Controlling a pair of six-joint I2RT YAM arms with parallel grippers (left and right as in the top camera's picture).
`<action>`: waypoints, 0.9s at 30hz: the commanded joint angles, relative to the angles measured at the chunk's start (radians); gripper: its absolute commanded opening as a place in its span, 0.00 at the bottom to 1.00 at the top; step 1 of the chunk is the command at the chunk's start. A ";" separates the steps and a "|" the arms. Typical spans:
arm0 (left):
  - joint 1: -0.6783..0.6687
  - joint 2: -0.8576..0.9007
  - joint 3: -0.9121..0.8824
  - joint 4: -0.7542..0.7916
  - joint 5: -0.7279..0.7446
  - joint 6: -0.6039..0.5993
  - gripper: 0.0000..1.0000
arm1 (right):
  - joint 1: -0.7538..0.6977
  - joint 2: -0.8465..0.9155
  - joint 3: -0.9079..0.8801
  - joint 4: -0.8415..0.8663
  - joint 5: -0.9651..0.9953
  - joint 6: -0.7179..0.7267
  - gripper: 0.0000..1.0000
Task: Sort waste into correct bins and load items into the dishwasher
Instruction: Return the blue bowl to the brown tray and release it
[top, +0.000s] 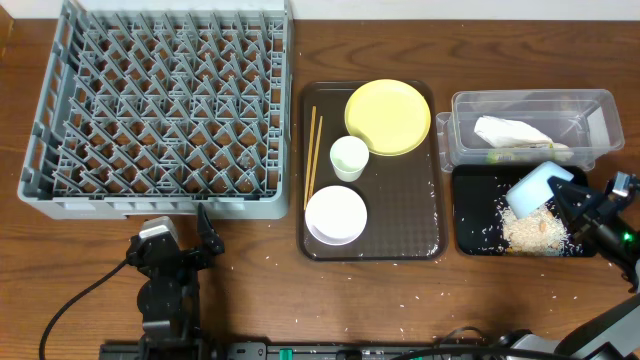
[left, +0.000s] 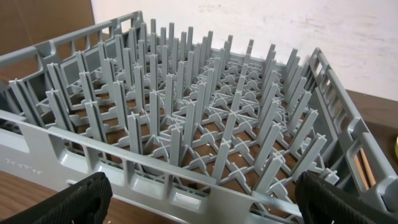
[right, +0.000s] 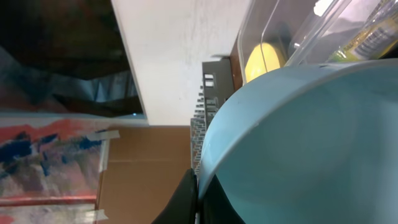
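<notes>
My right gripper (top: 562, 192) is shut on the rim of the light blue bowl (top: 535, 186), holding it tipped on its side over the black tray (top: 472, 215); the bowl fills the right wrist view (right: 311, 149). A heap of rice scraps (top: 535, 232) lies in the tray. The clear tub (top: 460, 125) holds the white napkin (top: 510, 131) and the green-yellow wrapper (top: 520, 154). The yellow plate (top: 388, 117), white cup (top: 349, 157), white bowl (top: 335, 214) and chopsticks (top: 313, 155) sit on the brown tray (top: 400, 215). My left gripper (top: 172, 252) is open and empty before the grey rack (top: 160, 100), which fills its view (left: 199, 118).
Loose rice grains are scattered on the wooden table (top: 270, 290) in front of the brown tray and by the black tray. A cable runs from the left arm toward the front left edge.
</notes>
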 joint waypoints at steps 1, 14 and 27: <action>0.003 -0.005 -0.024 -0.015 -0.005 -0.002 0.95 | 0.079 -0.033 0.008 0.000 -0.002 0.003 0.01; 0.003 -0.005 -0.024 -0.015 -0.005 -0.002 0.95 | 0.815 -0.121 0.352 -0.287 0.649 -0.012 0.01; 0.003 -0.005 -0.024 -0.015 -0.005 -0.002 0.95 | 1.429 0.051 0.433 -0.322 1.431 0.135 0.01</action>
